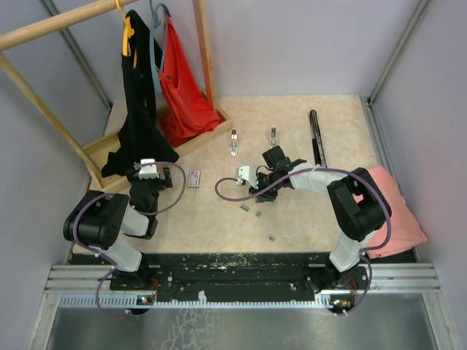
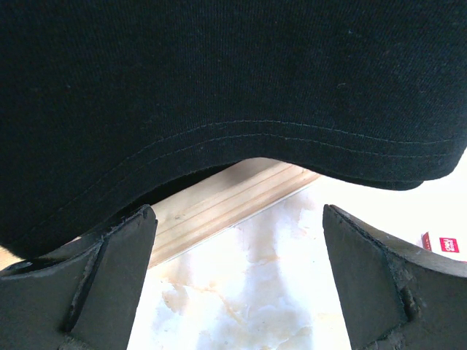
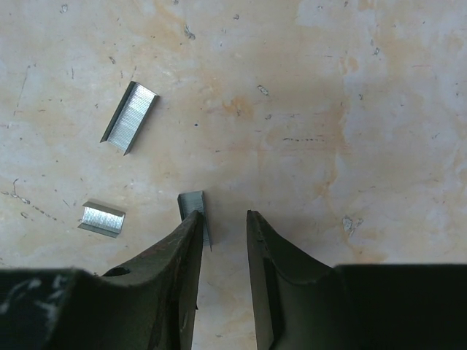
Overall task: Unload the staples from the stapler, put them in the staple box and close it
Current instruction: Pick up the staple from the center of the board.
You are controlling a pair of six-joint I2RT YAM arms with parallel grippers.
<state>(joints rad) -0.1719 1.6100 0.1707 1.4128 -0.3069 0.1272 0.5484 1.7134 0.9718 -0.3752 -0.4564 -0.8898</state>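
Three short silver staple strips lie on the marble table in the right wrist view: one at upper left [image 3: 130,117], one at left [image 3: 102,219], and one [image 3: 194,211] touching the tip of my right gripper's left finger. My right gripper [image 3: 221,222] is low over the table, its jaws a narrow gap apart with nothing between them. The top view shows it [image 1: 257,194] just above the staples [image 1: 246,209]. A long black stapler part [image 1: 317,138] lies at the back right. My left gripper [image 2: 237,219] is wide open and empty, under a black garment [image 2: 219,73].
Two small silver metal parts [image 1: 233,142] [image 1: 273,136] lie behind the right gripper. A small box with a reddish label [image 1: 194,179] lies left of centre. A wooden rack [image 1: 102,149] holds the black garment [image 1: 137,95] and a red one [image 1: 182,87]. A pink cloth [image 1: 398,211] lies at the right edge.
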